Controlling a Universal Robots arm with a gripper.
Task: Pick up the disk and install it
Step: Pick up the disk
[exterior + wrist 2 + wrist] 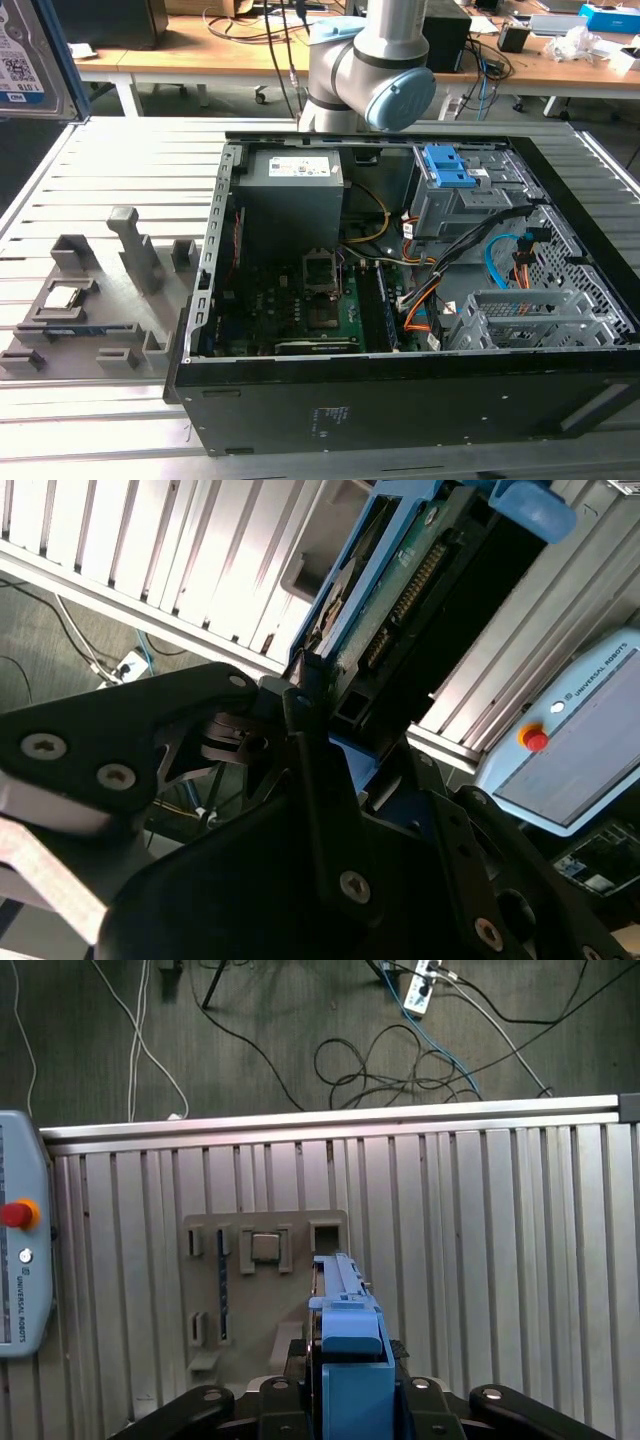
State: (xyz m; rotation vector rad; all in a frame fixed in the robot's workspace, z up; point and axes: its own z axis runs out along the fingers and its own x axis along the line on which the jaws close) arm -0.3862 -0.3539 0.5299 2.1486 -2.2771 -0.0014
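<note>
Black metal gripper (316,695) links crowd the foreground of the second wrist view. Its fingers (306,742) are clenched on the disk (392,598), a flat silver-grey hard drive in a bright blue plastic carrier frame, seen edge-on with its green circuit board and connector row showing. In the first wrist view the disk (348,1335) stands out from the gripper above the slatted aluminium table (500,1260). Behind it lies a grey plastic fixture plate (270,1300) carrying a small square silver processor chip (264,1247). A pale blue teach pendant (20,1260) with a red button lies at the table's edge. In the exterior view the disk (28,60) hangs high at the exterior view's left, well apart from the open black computer case (400,410) and its grey metal drive cage (440,205) with blue latches. The grey robot arm (365,65) rises behind the case.
</note>
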